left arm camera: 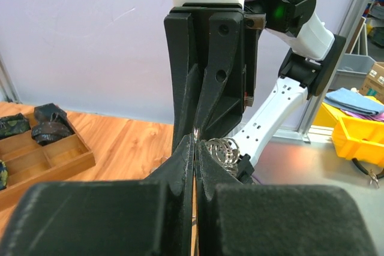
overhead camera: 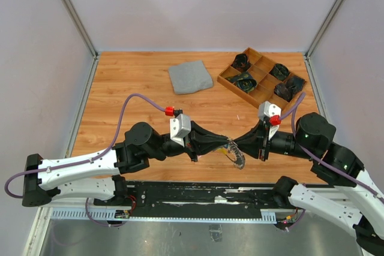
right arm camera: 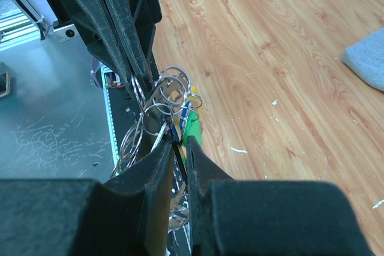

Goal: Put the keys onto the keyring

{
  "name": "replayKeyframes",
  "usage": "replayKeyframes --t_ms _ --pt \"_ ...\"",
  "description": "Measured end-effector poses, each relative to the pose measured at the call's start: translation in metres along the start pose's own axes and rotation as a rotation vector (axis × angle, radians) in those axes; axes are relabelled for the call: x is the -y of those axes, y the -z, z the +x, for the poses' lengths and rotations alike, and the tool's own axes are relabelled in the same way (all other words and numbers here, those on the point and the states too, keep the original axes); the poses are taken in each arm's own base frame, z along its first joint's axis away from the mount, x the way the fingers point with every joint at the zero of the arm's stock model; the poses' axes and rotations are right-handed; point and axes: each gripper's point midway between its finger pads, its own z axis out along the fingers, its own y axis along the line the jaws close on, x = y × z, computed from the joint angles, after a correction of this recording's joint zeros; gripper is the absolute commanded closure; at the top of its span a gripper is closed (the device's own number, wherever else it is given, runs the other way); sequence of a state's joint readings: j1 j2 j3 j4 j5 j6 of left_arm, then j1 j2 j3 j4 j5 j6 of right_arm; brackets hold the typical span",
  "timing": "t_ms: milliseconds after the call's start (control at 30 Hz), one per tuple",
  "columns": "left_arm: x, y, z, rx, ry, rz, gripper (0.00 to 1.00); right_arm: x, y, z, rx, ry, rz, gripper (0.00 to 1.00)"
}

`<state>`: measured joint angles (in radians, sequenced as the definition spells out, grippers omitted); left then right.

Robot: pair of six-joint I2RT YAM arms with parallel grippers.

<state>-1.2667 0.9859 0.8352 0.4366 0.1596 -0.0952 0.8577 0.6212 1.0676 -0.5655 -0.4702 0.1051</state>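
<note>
The left hand [overhead camera: 223, 144] and right hand [overhead camera: 239, 145] meet tip to tip over the near edge of the wooden surface [overhead camera: 132, 88]; the keyring [overhead camera: 237, 159] dangles between them, the keys [overhead camera: 228, 151] a small blur beside it; farther back lie a grey cloth [overhead camera: 190, 77] and a compartmented tray [overhead camera: 241, 92].

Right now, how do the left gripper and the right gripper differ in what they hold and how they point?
The left gripper is shut on the silvery keyring; the right gripper is still closing at the keyring. The left gripper points rightward, the right gripper leftward. The left is shut, the right nearly so, tips almost touching.
</note>
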Motion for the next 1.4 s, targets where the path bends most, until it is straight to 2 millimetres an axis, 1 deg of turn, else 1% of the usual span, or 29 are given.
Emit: replayKeyframes --t_ms 267,467,567,767,933,1167,1400 --pt "0.000 0.000 0.001 -0.002 0.000 0.002 1.00 0.002 0.006 -0.007 0.027 0.022 0.029 0.99" --pt "0.002 0.000 0.002 -0.003 0.000 0.012 0.99 0.000 0.013 -0.021 0.063 0.058 0.031 0.99" --pt "0.002 0.000 0.002 -0.004 0.000 0.014 0.99 0.000 0.014 -0.024 0.068 0.072 0.029 0.99" --pt "0.003 0.000 0.004 -0.010 0.001 0.017 1.00 -0.002 0.017 -0.021 0.033 0.095 0.021 0.99" --pt "0.002 -0.004 0.018 -0.053 0.008 0.022 1.00 -0.002 0.016 -0.021 -0.010 0.108 0.009 0.99" --pt "0.002 -0.006 0.029 -0.099 0.013 0.024 1.00 0.001 0.013 -0.007 -0.082 0.106 0.004 0.99" --pt "0.000 -0.006 0.030 -0.105 0.008 0.015 1.00 0.004 0.016 0.004 -0.125 0.119 0.015 0.99"
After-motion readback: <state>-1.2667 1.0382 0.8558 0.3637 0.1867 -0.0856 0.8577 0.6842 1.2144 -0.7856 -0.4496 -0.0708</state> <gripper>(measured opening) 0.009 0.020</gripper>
